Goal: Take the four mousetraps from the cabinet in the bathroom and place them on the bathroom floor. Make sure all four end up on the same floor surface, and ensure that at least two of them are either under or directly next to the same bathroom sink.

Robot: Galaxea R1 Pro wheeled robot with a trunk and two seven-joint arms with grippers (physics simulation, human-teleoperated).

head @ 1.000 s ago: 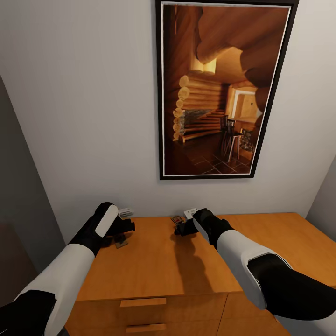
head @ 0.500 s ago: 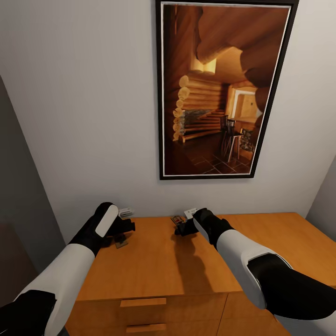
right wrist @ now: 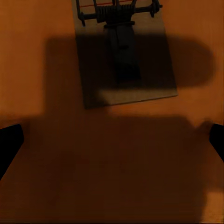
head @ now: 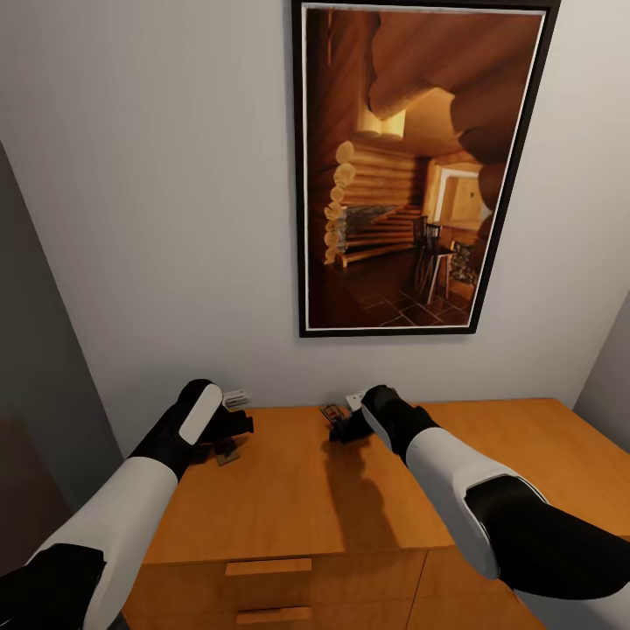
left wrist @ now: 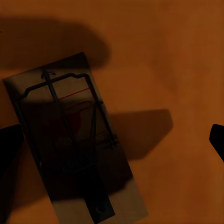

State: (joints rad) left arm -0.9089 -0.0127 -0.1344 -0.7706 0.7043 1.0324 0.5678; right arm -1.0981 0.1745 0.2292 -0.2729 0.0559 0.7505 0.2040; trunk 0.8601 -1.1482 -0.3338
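Both arms reach over the back of the cabinet point(head: 289, 490), close to the wall under a framed picture point(head: 420, 166) of a log-cabin interior, because the mousetraps lie there on its flat orange-brown top. The left gripper point(head: 234, 430) hangs above one mousetrap point(left wrist: 70, 140); its wrist view shows the two dark fingertips spread wide at either edge, one of them just beside the trap's long side, so the jaws stand open and hold nothing. That trap is a tan wooden board lying flat and turned askew, with a dark wire bow, a spring across its middle, a thin red line and a faint reddish spot, mostly in the arm's shadow. The right gripper point(head: 343, 429) is likewise open, fingertips far apart, with a second mousetrap point(right wrist: 123, 51) lying ahead of them rather than between them. This board also lies flat, its coiled spring and dark bar on top. Judging from this, both grasps are still to come, and the right gripper likely needs to advance first.
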